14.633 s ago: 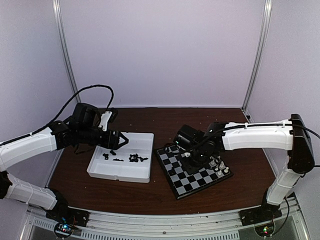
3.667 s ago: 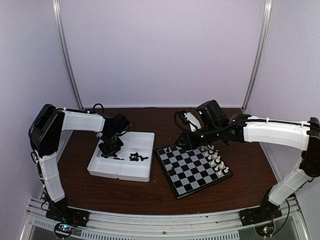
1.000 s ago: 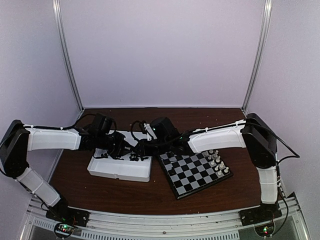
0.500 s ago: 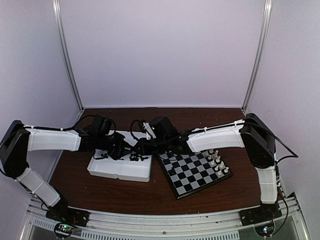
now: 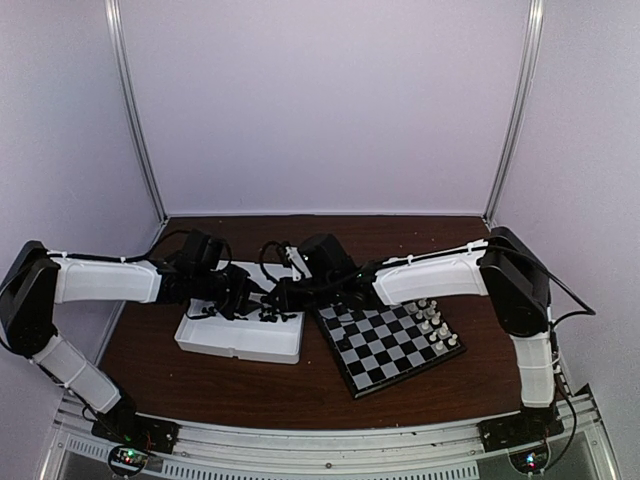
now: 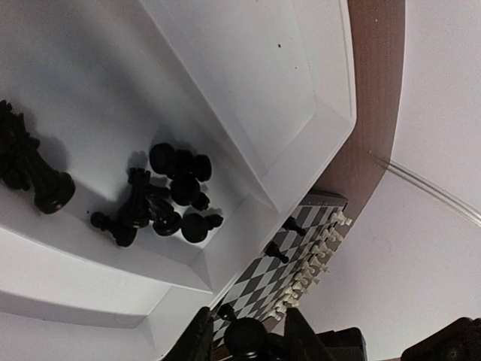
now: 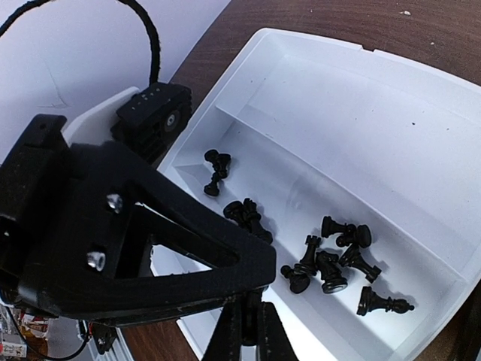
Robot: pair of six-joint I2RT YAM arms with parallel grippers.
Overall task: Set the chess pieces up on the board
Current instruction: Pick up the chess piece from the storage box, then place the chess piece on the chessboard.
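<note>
Reaching now across to the tray [image 5: 232, 338], the right arm is no longer hovering at the far corner of the board [image 5: 385, 345] as it was a few seconds ago. The left arm is stretching in from the other side to meet it.

The right gripper [image 7: 244, 331] is showing only at the bottom edge of its own camera, cut off, with its fingers a little apart and a black piece between them. The left gripper [image 6: 248, 340] is also running off the bottom of its view. Its fingers [image 6: 199, 338] are standing a little apart with one black piece [image 6: 242, 336] between them, and I cannot tell whether they are pinching it or only flanking it. From above, the two grippers are merging into one dark blur over the tray's right end.

The left gripper's black body is blocking the lower left of the right wrist view and covering the tray's near corner. The tray is resting on the brown bench [image 5: 200, 385], just left of the board. White pieces [image 5: 436, 325] are lining the board's right edge.

The chess pieces [image 7: 331, 265] are tiny and glossy black, mostly lying tumbled in loose clusters in the tray. Three more [image 6: 276, 253] are standing on the board's black and grey-white squares, on the side nearer the tray.
</note>
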